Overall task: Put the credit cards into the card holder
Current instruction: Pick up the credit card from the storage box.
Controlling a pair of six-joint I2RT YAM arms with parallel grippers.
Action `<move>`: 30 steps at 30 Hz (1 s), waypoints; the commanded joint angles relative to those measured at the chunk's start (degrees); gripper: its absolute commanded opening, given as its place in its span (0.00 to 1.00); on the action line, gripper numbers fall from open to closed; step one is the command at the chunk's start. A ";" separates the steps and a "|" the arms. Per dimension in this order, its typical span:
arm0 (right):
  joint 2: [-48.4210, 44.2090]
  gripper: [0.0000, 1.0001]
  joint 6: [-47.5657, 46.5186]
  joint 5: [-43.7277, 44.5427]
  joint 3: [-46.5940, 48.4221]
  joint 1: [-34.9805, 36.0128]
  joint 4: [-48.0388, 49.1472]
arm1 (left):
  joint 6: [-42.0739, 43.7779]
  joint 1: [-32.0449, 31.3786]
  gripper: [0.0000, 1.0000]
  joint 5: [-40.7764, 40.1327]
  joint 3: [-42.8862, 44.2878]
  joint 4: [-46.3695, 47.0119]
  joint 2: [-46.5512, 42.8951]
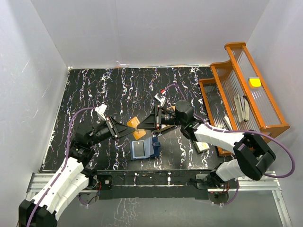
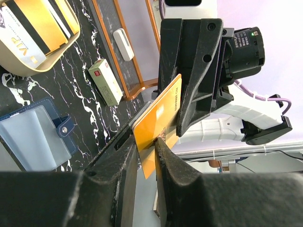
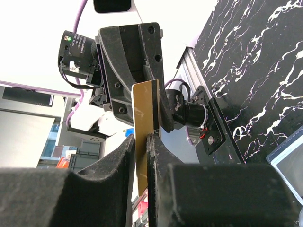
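An orange credit card (image 1: 136,128) is held in the air above the middle of the black marbled table, between both grippers. My left gripper (image 1: 129,126) is partly open around its near end in the left wrist view (image 2: 147,142), where the card (image 2: 161,111) runs on into the right gripper's fingers. My right gripper (image 1: 145,125) is shut on the card (image 3: 146,106) in the right wrist view (image 3: 141,137). The navy card holder (image 1: 144,148) lies open just below them, pale inside up; it also shows in the left wrist view (image 2: 33,137) and the right wrist view (image 3: 289,161).
A tan tray (image 2: 45,64) holding more cards shows in the left wrist view. A cream-yellow block (image 2: 105,81) lies beside the orange stepped rack (image 1: 246,90) at the right, which holds a yellow object (image 1: 254,82) and white pieces (image 1: 241,109). White walls enclose the table.
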 commanded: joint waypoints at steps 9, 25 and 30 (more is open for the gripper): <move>-3.63 0.00 1.53 0.48 -1.19 0.31 7.42 | -3.47 -0.28 0.44 1.19 -0.37 2.44 -0.33; -2.82 0.00 4.55 11.63 -1.81 0.38 10.82 | -13.75 -0.28 0.00 3.79 -3.81 17.46 3.17; -2.58 0.13 4.04 4.04 -1.17 -1.41 10.24 | -9.82 -0.28 0.00 5.67 -3.13 15.65 4.97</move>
